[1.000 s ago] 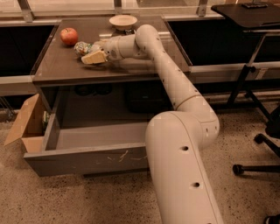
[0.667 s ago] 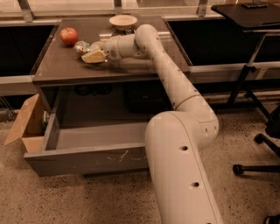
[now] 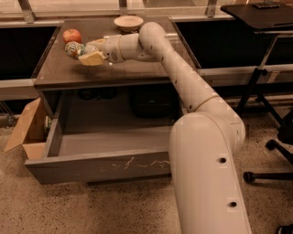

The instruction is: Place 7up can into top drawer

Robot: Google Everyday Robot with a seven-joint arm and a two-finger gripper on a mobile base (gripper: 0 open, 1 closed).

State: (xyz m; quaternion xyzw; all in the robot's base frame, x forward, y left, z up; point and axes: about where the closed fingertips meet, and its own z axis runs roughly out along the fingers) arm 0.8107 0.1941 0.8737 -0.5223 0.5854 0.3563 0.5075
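Note:
The 7up can [image 3: 73, 49], silvery with green marks, is held in my gripper just over the dark tabletop [image 3: 137, 68] just below the red apple [image 3: 71, 35]. My gripper [image 3: 86, 52] reaches in from the right and is closed on the can. The top drawer [image 3: 100, 167] is pulled open under the table. Its grey front panel carries white scratches and its inside [image 3: 114, 139] holds black things at the back. My arm runs from the lower right up across the table.
A tan bowl [image 3: 128, 22] stands at the back of the tabletop. A brown cardboard box [image 3: 27, 130] sits on the floor left of the drawer. A black desk [image 3: 256, 13] and an office chair base [image 3: 274, 160] stand to the right.
My gripper has shifted slightly to the left along the tabletop, and the can has moved with it. The apple, the bowl and the drawer have not moved.

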